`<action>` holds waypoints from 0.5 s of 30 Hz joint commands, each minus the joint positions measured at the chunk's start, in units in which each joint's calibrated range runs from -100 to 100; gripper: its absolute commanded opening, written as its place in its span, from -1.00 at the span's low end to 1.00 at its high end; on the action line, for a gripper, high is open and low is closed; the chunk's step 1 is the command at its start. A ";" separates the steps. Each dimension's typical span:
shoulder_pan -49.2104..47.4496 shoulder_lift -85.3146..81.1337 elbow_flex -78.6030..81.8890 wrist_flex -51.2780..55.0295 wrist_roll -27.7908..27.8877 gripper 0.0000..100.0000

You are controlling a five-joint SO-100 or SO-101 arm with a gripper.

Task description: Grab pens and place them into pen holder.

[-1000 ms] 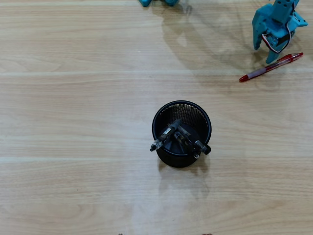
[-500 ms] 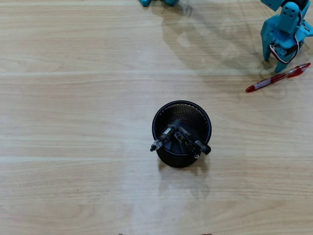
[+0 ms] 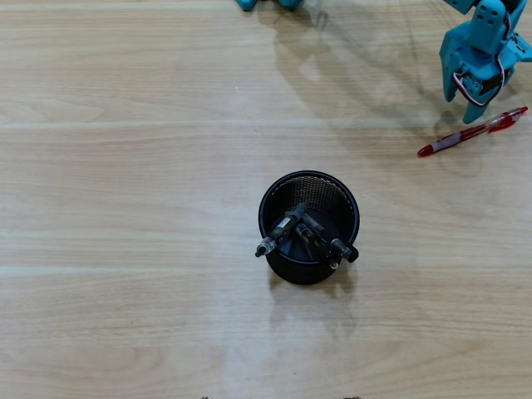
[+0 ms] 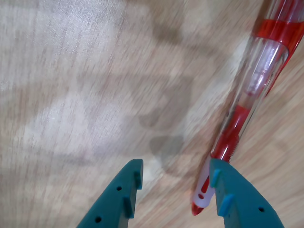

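Observation:
The red-and-clear pen [image 3: 472, 131] lies on the wooden table at the upper right in the overhead view. The round black mesh pen holder [image 3: 348, 202] stands mid-table with three dark pens [image 3: 302, 233] leaning inside it. My teal gripper [image 3: 460, 106] hovers just above the red pen's middle. In the wrist view the gripper [image 4: 175, 178] is open with nothing between its jaws. The red pen [image 4: 259, 80] runs diagonally there, and its lower end rests beside the right finger [image 4: 232, 194].
The table [image 3: 125, 208] is light wood. The arm's teal base parts [image 3: 266, 3] show at the top edge of the overhead view. The arm casts shadows on the table around the pen.

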 commanded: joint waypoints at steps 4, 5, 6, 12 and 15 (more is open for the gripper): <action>2.01 -3.98 -1.58 -1.93 1.85 -0.67; 2.09 -3.98 -1.58 -2.79 2.17 -0.67; 2.09 -3.81 -1.58 -3.47 2.27 -0.67; 2.57 3.63 -4.20 -6.31 2.74 -0.67; 3.46 8.28 -10.18 -5.45 2.27 -0.67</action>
